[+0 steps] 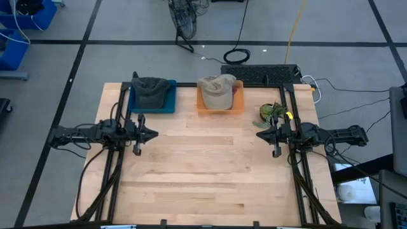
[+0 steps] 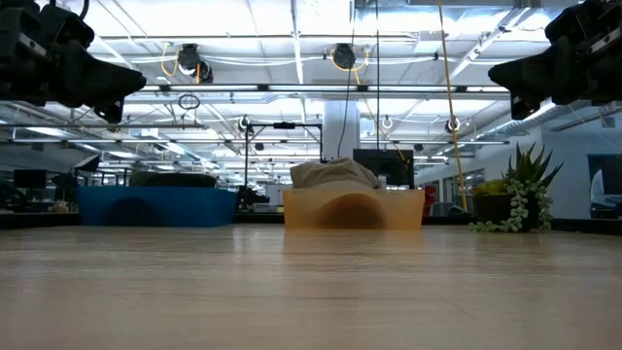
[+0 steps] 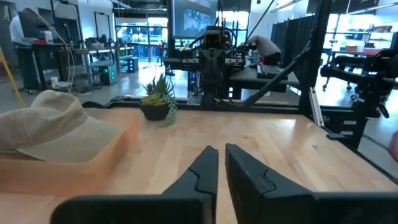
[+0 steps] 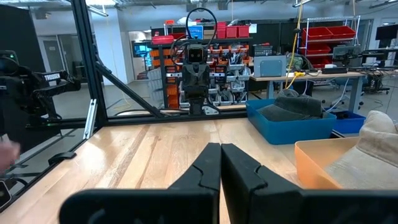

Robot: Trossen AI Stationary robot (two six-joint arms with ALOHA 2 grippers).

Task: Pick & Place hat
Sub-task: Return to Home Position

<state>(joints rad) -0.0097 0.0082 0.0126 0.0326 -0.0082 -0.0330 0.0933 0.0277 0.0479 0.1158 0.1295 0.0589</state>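
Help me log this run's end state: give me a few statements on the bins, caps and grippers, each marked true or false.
1. A tan cap lies in the orange bin. True.
2. The blue bin holds nothing. False: a dark cap lies in it.
3. The left gripper and the right gripper are both shut and hold nothing. True.
4. The potted plant stands between the two bins. False: it stands beyond the orange bin, on the right arm's side.
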